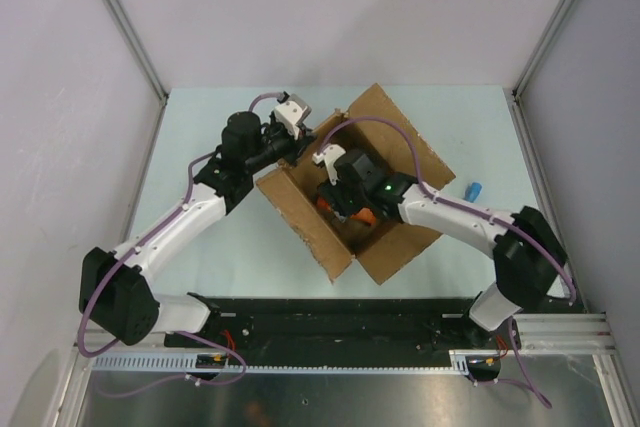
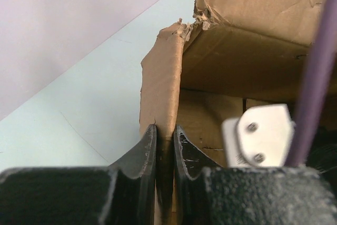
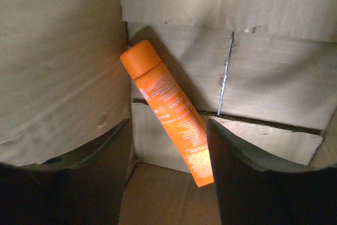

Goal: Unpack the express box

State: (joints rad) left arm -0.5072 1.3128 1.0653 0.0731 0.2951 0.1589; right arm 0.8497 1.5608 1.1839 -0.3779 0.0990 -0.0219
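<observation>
1. Nearest to the arm bases, the express box (image 1: pixel 300 209) stands in the middle of the tabletop (image 1: pixel 200 247). Its top flaps are folded outward, so I judge the opening step as done.
2. The right end effector (image 3: pixel 168 125) is lowered inside the box. Its fingers are partly open and hold nothing.
3. Between these fingers, an orange tube (image 3: pixel 166 104) lies on the box floor. Its bottom end is in sight beside the right finger. It is the only content the pictures show. The rest of the floor is partly hidden by the arm.
4. Farther back, at the far left side of the box, the left end effector (image 2: pixel 165 133) is closed narrow on the edge of a cardboard wall, which probably keeps the box steady.
5. What is left, in my judgement: to close on the tube, lift it out and put it on the tabletop.
6. To the right of the box, apart from it, lies a small blue thing (image 1: pixel 473 189), too small to identify.
</observation>
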